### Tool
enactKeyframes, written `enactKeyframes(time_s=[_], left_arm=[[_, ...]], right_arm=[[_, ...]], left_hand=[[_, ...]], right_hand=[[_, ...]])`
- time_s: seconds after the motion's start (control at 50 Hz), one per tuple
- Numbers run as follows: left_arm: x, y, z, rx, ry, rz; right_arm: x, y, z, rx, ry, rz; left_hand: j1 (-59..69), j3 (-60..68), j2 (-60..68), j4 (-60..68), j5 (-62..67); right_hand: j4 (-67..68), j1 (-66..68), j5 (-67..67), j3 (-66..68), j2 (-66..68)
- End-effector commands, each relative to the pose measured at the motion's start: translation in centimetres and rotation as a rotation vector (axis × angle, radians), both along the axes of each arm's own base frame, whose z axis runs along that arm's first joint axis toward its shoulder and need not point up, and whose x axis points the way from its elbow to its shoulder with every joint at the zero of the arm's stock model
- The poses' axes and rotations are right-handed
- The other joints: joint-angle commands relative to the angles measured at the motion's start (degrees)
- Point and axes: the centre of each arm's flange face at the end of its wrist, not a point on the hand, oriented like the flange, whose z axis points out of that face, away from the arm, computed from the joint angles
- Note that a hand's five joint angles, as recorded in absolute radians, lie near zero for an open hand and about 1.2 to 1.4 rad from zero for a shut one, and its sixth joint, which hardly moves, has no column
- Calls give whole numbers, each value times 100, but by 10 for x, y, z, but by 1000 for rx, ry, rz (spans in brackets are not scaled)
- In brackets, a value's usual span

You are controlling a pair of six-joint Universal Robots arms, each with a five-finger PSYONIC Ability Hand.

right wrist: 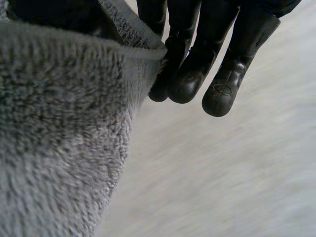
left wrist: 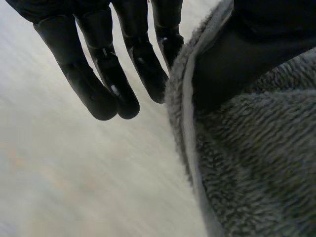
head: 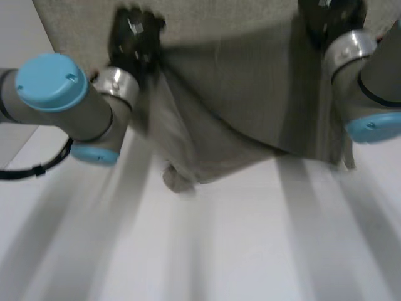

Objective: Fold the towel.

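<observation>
Surface (head: 238, 251): white and bare across the near stretch; open room in front of both arms.
Left arm (head: 62, 100): grey with light-blue caps, reaching in from the left; wrist just beside the towel's hanging left edge.
Right arm (head: 376, 88): same build, coming in from the right; wrist against the towel's hanging right edge.
Towel (head: 250, 100): grey and fleecy, lifted between the two hands and sagging in the middle. Lowest bunched fold below the left hand; cannot tell whether touching the surface.
Left hand (head: 133, 39): at the towel's left edge. Fingers (left wrist: 111, 84) nearly straight and close together, the one nearest the cloth against its hemmed edge, thumb on the cloth's other side; towel pinched between them.
Right hand (head: 332, 19): at the towel's right edge. Fingers (right wrist: 217, 74) straight and pressed together, innermost touching the hem, thumb behind the fleece; towel pinched likewise.
Far part: a textured grey backdrop beyond both hands, its left edge straight and slanting, a strip of bare surface outside it.
</observation>
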Motion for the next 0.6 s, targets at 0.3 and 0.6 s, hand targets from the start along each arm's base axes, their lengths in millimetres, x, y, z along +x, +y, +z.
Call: enactKeyframes(time_s=[0.3,0.6], left_arm=[[48,30,-69,360,-97,-42],[77,107,-134,531,-395,-57]], right_arm=[[0,50,-98,442,111,250],[-63,92,-151,748,136,62]], left_hand=[[-383,-844,-697,-707,-1556],[-581,-1041,-895,-905,-1753]], right_hand=[[323,313,305,347,478],[323,313,305,347,478]])
